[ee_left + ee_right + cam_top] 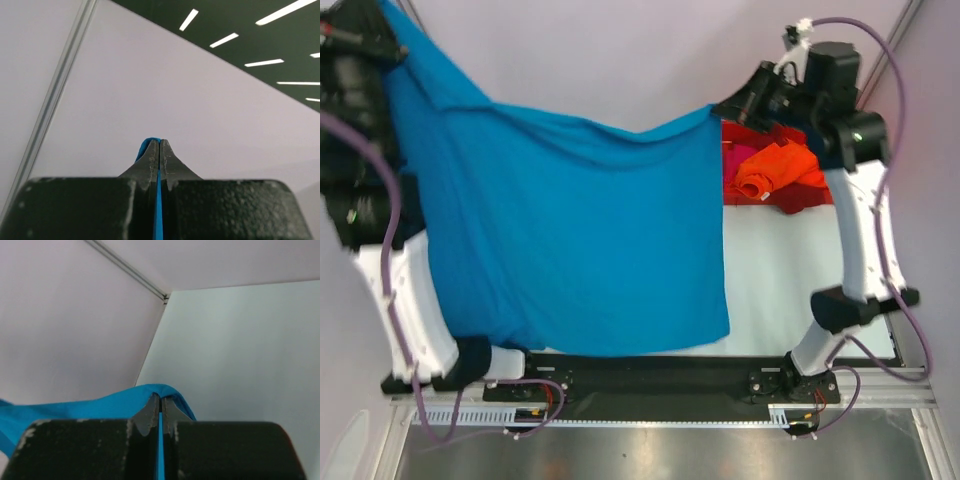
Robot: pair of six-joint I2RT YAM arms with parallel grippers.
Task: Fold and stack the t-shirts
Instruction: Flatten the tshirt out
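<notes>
- Left pincer is clamped shut on the teal shirt; a blue sliver of cloth shows between the jaws in the left wrist view
- Right pincer is also closed on the shirt's edge, with cloth bunched over its tips
- The shirt hangs spread between the two arms, off the worktop along its top edge, which sags in the middle
- Left corner is held at far left, right corner at far right; the lower hem reaches toward the arm bases, and I cannot tell if it rests on the worktop
- Orange shirt and magenta shirt lie heaped in a red bin at far right, just beside the right pincer, and look unfolded
- Step, as I judge it: spreading the teal shirt out to lay it flat before the first fold; no fold shows and nothing is stacked, so the task is early
- Next move calls for both arms to lower together with the top edge taut
- The cloth should land flat on the bare worktop, clear of the heap, with both grips shut until it is down
</notes>
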